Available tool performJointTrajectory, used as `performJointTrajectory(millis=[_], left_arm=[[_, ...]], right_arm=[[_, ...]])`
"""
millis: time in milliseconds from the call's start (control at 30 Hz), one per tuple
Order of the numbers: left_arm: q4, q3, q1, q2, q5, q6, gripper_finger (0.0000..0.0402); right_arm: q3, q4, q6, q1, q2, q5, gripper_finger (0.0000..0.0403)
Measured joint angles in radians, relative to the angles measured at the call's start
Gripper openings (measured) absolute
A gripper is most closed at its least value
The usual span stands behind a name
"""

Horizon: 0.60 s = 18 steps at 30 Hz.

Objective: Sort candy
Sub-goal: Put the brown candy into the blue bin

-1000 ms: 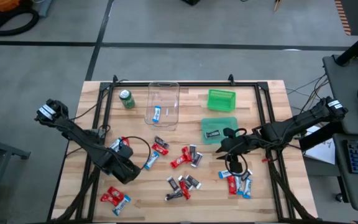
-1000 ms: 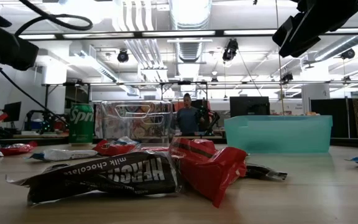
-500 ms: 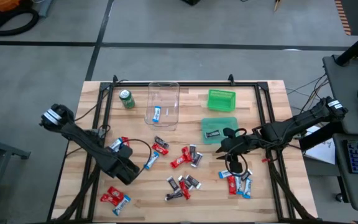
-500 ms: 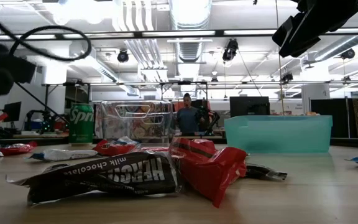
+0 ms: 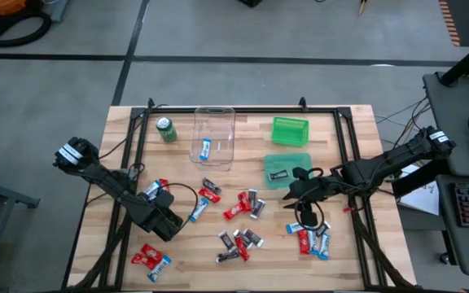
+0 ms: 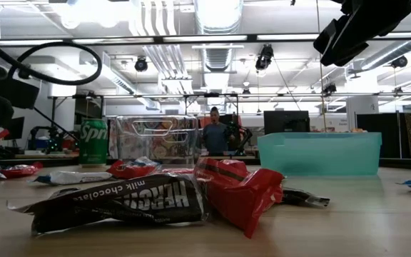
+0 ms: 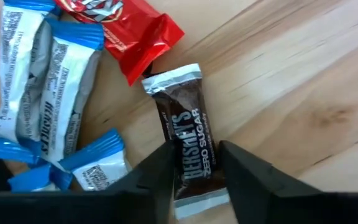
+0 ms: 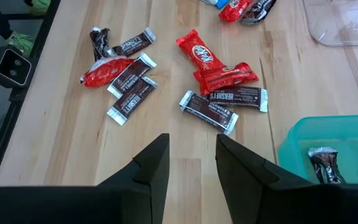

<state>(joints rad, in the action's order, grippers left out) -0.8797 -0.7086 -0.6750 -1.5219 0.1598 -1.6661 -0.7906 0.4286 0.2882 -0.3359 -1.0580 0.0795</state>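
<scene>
My left gripper is low over a candy cluster at the table's left. It is open, with its fingers standing on either side of a black-and-silver bar that lies flat on the wood. Blue-and-white bars and a red bar lie beside it. My right gripper is open and empty above the table, next to the teal tray. The tray holds one black bar, which also shows in the right wrist view. More candy lies loose at the table's middle. My left gripper's fingers come from above and lie along the two long sides of the black-and-silver bar, near its silver end. The bar lies flat on the table. I cannot tell whether the fingers touch it.
A clear bin with one blue bar, a green bin and a green soda can stand at the far side. Other candy heaps lie at the near middle, near right and near left.
My left arm has come down toward the candy cluster at the table's left, and its gripper end has stayed over the same spot. No candy has moved.
</scene>
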Motion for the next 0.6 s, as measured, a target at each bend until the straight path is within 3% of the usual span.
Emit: performJointTrajectory(millis=[167,467,600], left_arm=[[0.005,-0.003,0.000,0.001,0.006,-0.031,0.0014],[-0.004,-0.085,-0.032,0.026,0.129,0.009,0.0004],[0.002,-0.138,-0.062,0.070,0.252,0.057,0.0003]], right_arm=[[0.001,-0.001,-0.009,0.000,0.000,0.000,0.0118],[0.024,-0.036,-0.027,0.000,0.000,0.000,0.0118],[0.040,-0.093,-0.065,0.000,0.000,0.000,0.0118]])
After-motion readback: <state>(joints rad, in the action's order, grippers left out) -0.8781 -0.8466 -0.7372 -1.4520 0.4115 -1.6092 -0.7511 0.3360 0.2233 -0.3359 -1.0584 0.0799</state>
